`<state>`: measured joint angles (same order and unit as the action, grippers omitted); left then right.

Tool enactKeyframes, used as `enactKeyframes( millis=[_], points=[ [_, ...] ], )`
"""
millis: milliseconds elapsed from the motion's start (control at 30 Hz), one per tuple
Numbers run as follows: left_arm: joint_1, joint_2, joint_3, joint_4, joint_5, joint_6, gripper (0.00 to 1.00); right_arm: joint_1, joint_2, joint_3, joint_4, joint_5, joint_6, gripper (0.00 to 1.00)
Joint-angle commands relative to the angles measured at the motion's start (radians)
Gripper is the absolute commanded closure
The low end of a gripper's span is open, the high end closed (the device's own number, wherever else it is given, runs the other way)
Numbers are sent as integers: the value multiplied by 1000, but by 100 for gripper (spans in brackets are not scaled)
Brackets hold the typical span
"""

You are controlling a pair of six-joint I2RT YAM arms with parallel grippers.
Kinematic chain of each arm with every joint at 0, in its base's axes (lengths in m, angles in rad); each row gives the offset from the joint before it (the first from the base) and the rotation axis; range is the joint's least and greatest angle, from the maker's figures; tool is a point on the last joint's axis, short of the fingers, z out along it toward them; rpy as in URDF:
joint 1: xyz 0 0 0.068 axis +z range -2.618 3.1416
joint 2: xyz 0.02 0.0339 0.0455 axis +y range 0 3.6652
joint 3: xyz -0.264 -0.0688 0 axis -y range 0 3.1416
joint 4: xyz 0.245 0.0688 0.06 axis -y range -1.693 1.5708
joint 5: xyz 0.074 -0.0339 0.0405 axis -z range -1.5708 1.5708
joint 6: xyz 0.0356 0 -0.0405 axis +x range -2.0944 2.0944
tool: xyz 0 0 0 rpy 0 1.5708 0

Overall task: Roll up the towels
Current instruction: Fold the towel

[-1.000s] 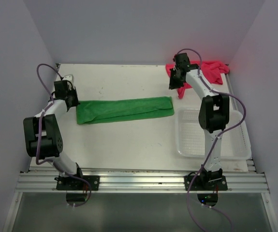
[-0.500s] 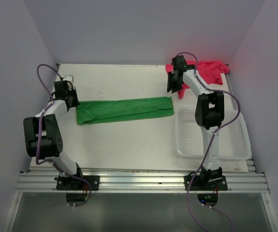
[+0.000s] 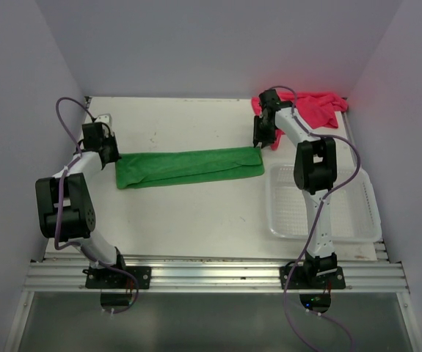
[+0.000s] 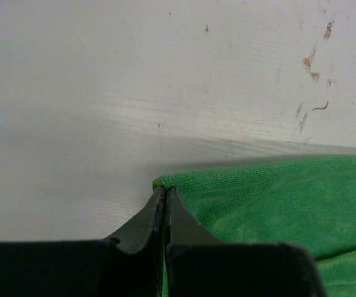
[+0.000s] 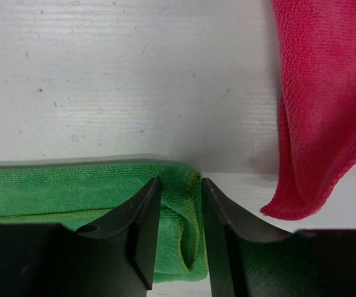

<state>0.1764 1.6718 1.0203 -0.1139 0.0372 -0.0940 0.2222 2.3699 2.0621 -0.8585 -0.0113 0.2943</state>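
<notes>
The right gripper (image 5: 179, 232), jaws narrowly parted, is set astride one end of the green towel (image 5: 72, 192), low in frame. The left gripper (image 4: 164, 207) is pinched shut on the opposite corner. All layers should be caught before rolling. The pink-red towel (image 5: 326, 105) lies upper right.

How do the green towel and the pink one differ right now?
The green towel lies folded into a long flat strip across the middle; the pink towel sits crumpled in the far right corner. The left end effector pinches the green towel's corner and the right end effector straddles its other end; nothing holds the pink towel. Both are plain cloth.
</notes>
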Motion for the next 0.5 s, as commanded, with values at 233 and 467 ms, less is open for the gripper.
enactKeyframes(
  millis=[233, 467],
  points=[
    [9, -20, 6, 31, -2, -1, 100, 3, 9, 26, 2, -36, 3, 76],
    [9, -18, 7, 31, 3, -1, 100, 3, 0, 21, 4, -62, 5, 97]
  ],
)
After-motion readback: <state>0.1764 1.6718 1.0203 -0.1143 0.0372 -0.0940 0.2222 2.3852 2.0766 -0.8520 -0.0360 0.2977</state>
